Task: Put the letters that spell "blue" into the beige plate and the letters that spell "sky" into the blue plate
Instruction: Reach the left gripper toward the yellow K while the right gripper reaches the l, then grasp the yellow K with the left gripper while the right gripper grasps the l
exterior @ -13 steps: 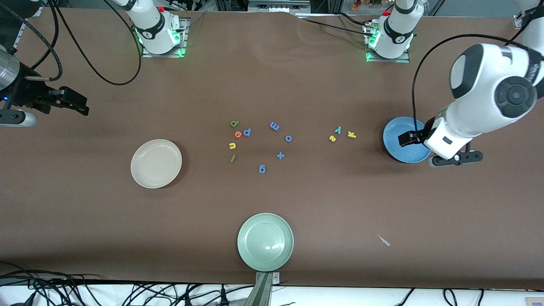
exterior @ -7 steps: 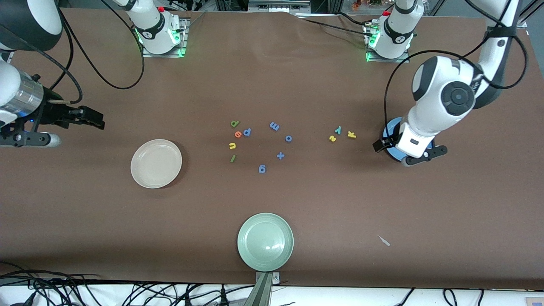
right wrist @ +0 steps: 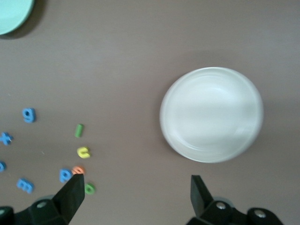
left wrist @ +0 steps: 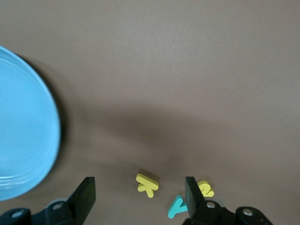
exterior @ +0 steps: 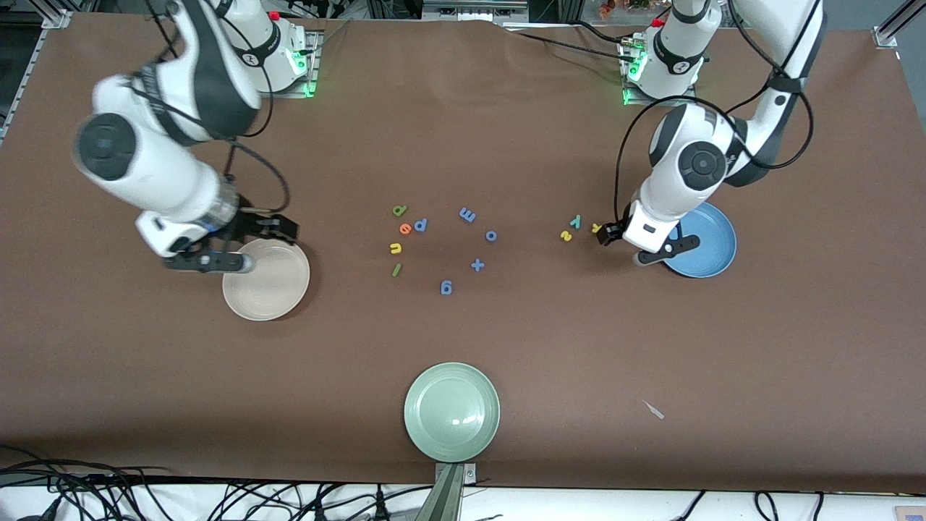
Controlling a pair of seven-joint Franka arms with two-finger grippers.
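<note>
- Yellow k (exterior: 596, 228) lies on the brown table (exterior: 506, 347), just beside the blue plate (exterior: 712, 250) toward the right arm's end; in the left wrist view it sits between the left gripper's (exterior: 606, 235) spread fingers (left wrist: 84, 194), untouched.
- Yellow s (exterior: 566, 235) and teal y (exterior: 576, 220) lie close by the k, a little more toward the right arm's end, none of them in the plate.
- A second ago the left gripper hung over the blue plate; now it is over the k, and the plate shows almost whole, with the arm covering only its edge.
- Green b (exterior: 399, 210), orange e (exterior: 405, 229), yellow u (exterior: 395, 248) and thin green l (exterior: 396, 270) lie in a loose cluster mid-table, unmoved, well apart from the beige plate (exterior: 271, 286).
- The right gripper (exterior: 286, 230), which was out at the table's edge a second ago, has swung in and is now over the beige plate's rim, fingers (right wrist: 70, 194) wide and holding nothing.
- Blue letters (exterior: 467, 215) and a blue plus (exterior: 477, 265) lie scattered beside the cluster, as before.
- A green plate (exterior: 452, 412) sits nearest the front camera, unmoved.
</note>
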